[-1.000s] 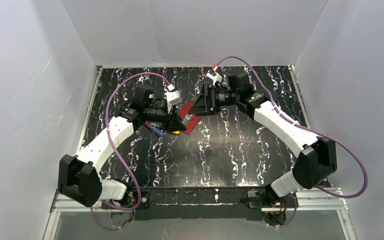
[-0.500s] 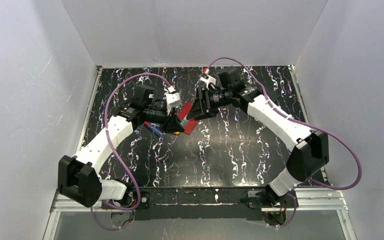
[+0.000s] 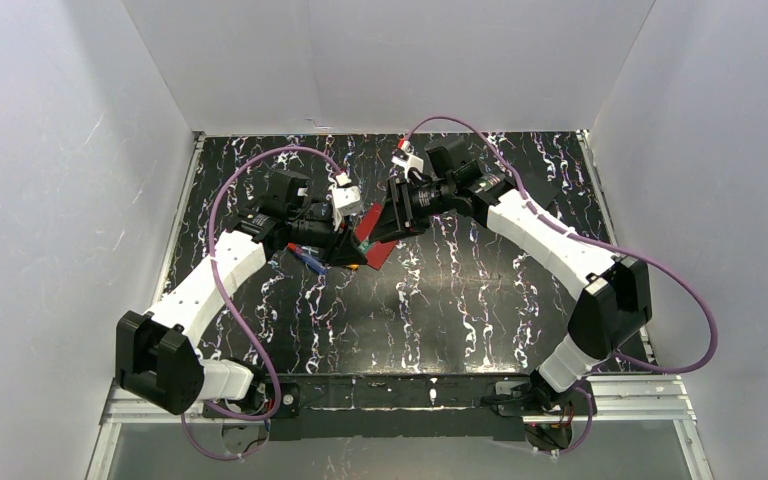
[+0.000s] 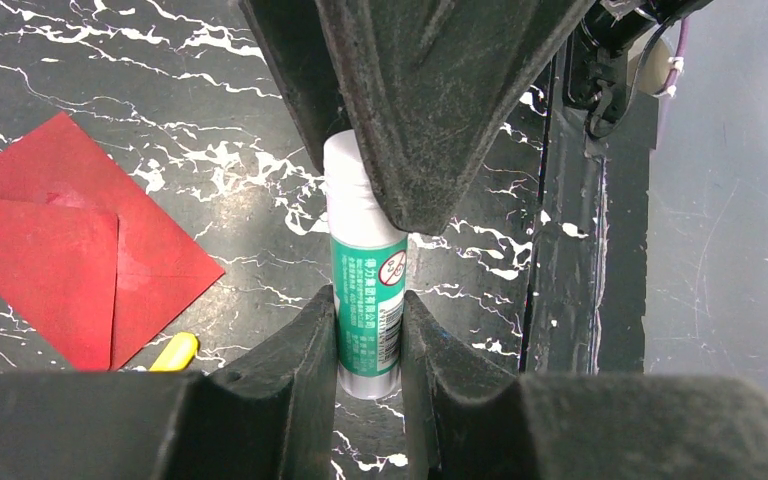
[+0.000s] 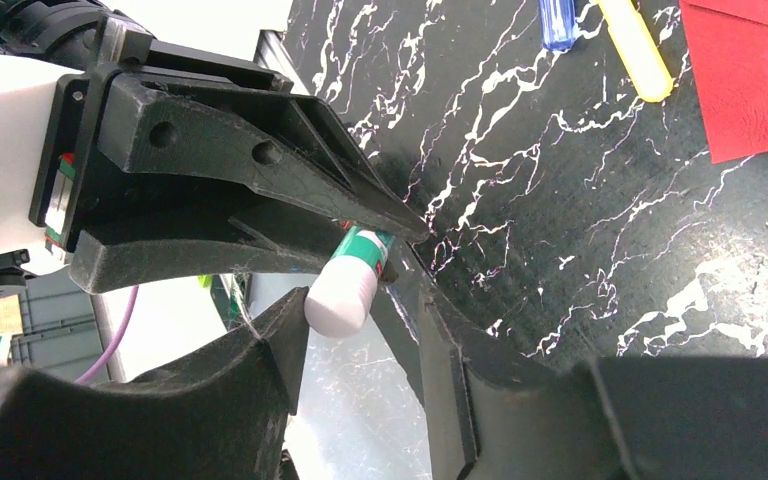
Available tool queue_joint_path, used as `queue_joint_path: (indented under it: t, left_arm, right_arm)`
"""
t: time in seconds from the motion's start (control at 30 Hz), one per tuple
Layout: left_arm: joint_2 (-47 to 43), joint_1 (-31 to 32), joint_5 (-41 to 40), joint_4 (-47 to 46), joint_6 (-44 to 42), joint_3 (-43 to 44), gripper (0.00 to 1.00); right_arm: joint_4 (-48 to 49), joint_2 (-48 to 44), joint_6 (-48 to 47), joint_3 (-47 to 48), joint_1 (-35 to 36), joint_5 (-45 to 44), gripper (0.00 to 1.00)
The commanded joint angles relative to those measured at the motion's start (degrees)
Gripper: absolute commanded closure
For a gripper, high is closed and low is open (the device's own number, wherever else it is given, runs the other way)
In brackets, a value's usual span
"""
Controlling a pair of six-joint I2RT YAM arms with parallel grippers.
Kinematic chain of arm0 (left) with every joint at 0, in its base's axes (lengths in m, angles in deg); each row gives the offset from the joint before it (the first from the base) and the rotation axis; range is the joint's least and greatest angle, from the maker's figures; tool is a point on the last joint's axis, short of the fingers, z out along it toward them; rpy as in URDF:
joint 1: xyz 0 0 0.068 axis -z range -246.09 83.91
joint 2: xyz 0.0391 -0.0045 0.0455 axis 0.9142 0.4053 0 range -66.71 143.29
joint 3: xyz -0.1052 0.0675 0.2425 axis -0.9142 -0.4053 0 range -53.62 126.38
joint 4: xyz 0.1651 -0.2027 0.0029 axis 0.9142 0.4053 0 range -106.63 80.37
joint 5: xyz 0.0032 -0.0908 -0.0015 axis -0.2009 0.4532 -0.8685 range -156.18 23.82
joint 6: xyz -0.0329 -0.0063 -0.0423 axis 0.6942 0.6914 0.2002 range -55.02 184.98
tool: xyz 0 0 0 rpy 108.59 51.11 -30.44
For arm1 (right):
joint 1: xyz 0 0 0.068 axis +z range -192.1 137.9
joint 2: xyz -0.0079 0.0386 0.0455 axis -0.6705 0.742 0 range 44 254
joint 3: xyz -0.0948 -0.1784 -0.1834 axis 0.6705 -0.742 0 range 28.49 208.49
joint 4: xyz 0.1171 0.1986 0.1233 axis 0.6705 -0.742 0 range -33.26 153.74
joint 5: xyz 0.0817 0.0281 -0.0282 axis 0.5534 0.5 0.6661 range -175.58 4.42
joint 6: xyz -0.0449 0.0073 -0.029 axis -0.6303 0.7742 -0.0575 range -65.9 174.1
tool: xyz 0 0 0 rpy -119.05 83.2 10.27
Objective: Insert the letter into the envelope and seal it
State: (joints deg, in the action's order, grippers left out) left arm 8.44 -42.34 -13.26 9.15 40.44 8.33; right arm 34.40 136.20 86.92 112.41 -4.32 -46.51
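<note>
The dark red paper envelope (image 4: 80, 240) lay flat on the black, white-veined bench (image 4: 260, 130), with a small yellow stick-like piece (image 4: 175, 352) just beside its near corner. The left gripper (image 4: 370, 310) had its jaws pinching a green-labelled, white-capped glue stick (image 4: 365, 270). The right gripper (image 5: 360, 300) had its jaws spread on either side of the cap.

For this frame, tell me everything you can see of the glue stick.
The glue stick is a plastic cylinder with a green printed label, a white base and a white cap, which is on. The left hand clamps its labelled body, holding it above the table, clear of the red envelope. The right hand has its fingers either side of the cap; a gap shows on one side, so it is not yet gripped there.
</note>
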Motion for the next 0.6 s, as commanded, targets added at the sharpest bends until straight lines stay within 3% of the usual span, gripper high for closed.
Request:
queue_joint_path:
  t: [0.0,0.13,0.3,0.4,0.5,0.57]
  left_arm:
    - [-1.4,0.1,1.7,1.6,-1.5,2.7,1.0]
    - [-1.0,0.0,1.7,1.9,-1.7,2.9,1.0]
    - [-0.6,0.0,1.9,2.4,-2.0,3.1,1.0]
    - [-0.2,0.0,1.8,2.7,-2.2,3.5,1.0]
    - [0.0,0.0,-0.4,1.7,-1.3,3.7,1.0]
    - [0.1,0.1,-4.1,-0.5,0.7,3.8,1.0]
  right_arm:
    - [2.2,0.5,-0.7,1.9,0.2,-0.7,0.49]
    - [2.8,0.7,-0.6,1.4,0.2,-0.3,0.52]
    - [3.0,1.5,-0.8,1.6,0.2,-0.1,0.65]
    - [2.8,2.1,-1.0,1.8,0.2,0.2,0.77]
    - [1.6,2.8,-2.0,1.9,1.0,0.1,0.99]
    - [1.0,3.0,-2.9,0.7,2.5,-0.7,0.99]
